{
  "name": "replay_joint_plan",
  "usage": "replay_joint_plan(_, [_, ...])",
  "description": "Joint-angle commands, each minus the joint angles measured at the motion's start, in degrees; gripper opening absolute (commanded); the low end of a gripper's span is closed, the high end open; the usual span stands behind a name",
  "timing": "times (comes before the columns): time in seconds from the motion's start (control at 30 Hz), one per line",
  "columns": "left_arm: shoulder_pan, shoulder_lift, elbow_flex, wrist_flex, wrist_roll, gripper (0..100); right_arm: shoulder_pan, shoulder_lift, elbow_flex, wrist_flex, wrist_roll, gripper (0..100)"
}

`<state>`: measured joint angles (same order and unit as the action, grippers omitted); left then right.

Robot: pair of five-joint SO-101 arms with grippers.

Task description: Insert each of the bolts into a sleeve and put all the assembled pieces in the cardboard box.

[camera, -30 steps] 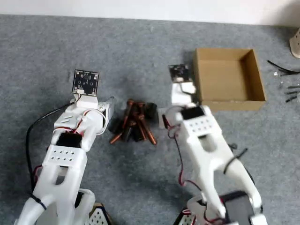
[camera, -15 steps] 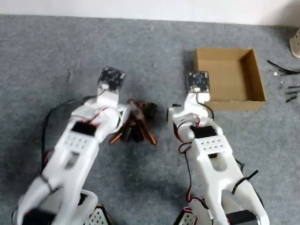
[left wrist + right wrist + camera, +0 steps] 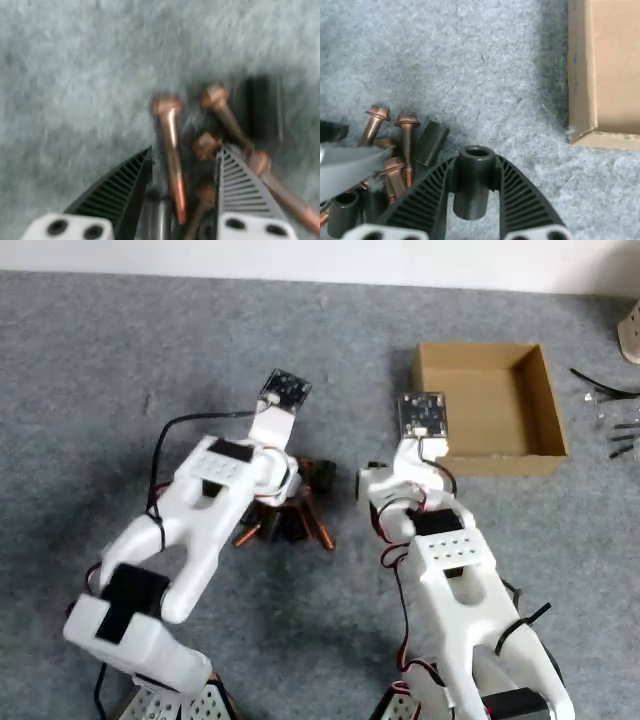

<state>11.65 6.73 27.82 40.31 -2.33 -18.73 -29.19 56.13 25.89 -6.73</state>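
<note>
Right wrist view: sleeve gripped; left arm over the heap

I see my right gripper clamped on a black cylindrical sleeve, near the open brown cardboard box; left gripper fingers apart, straddling a copper flanged bolt in the heap of bolts and sleeves; grey carpet underneath.

Am looking at grey, fuzzy surface spreading across whole high view. Along its far edge, white band is running side to side. At right edge of high view, am picking out thin dark bits lying scattered on surface, too small for me to tell what they are. Beyond them, pale rounded object is poking in, cut off by frame.
</note>
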Motion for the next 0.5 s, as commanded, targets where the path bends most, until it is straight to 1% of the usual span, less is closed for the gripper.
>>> replay_joint_plan(0.0, [0.13,3.82,-5.41,0.53,-0.53,20,0.57,-2.33,-0.40,-1.89,0.79,0.4])
replay_joint_plan(0.17, [-0.48,8.40,-8.31,0.70,-0.53,20,0.48,-2.33,-0.31,-1.89,0.79,0.4])
replay_joint_plan(0.37, [-0.57,10.59,-12.09,8.88,-0.44,20,0.48,-2.33,-0.31,-1.89,0.79,0.4])
replay_joint_plan(0.47, [-0.57,11.03,-12.35,9.23,-0.44,20,0.48,-2.33,-0.31,-1.89,0.79,0.4])
